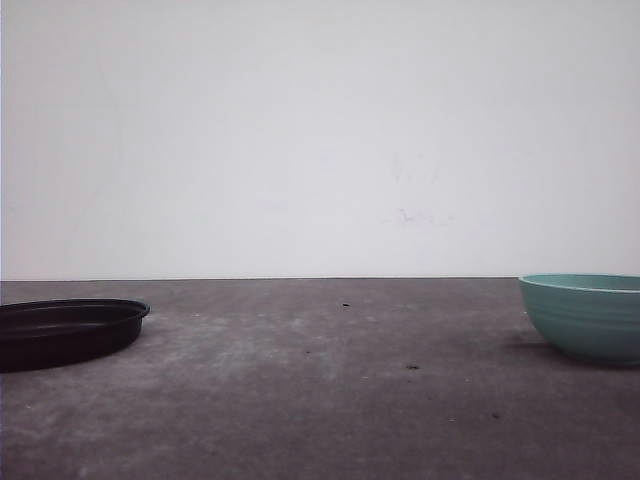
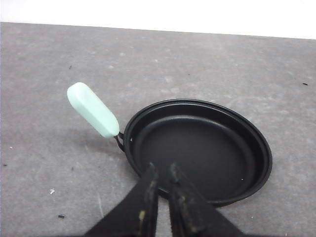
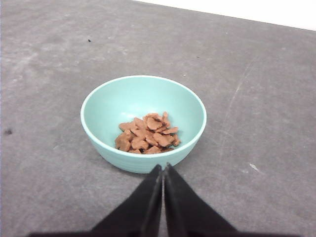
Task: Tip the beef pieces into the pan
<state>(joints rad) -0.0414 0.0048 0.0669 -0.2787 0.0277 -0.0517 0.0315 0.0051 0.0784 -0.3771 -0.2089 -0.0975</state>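
Nearest in right wrist view: right gripper (image 3: 163, 170), fingers pressed together, grasping nothing, tips just short of teal bowl (image 3: 143, 158). Beyond the tips, beef pieces (image 3: 146, 135) heaped on bowl floor, on the side toward the gripper. Loose strips, no common long axis, lying every which way. Judged light, soft, maybe a bit tacky; likely to slide as a clump when tipped. Not to be picked singly; better taken by the bowl. Bowl judged rigid, smooth, slippery glaze, so a pinch over the rim wall nearest the gripper, jaws needing to part first.

Left wrist view: left gripper (image 2: 164, 170), fingers nearly closed with a thin slit, holding nothing, tips over near rim of pan (image 2: 197, 150). Pan empty, flat on counter (image 2: 222, 69), stiff, light-looking. Mint handle (image 2: 93, 109) long axis slanting away from pan rim, pointing outward and farther from the gripper.

Front view: pan (image 1: 70, 330) at far left, bowl (image 1: 585, 315) at far right, well apart; bare counter between. Pour not yet begun.
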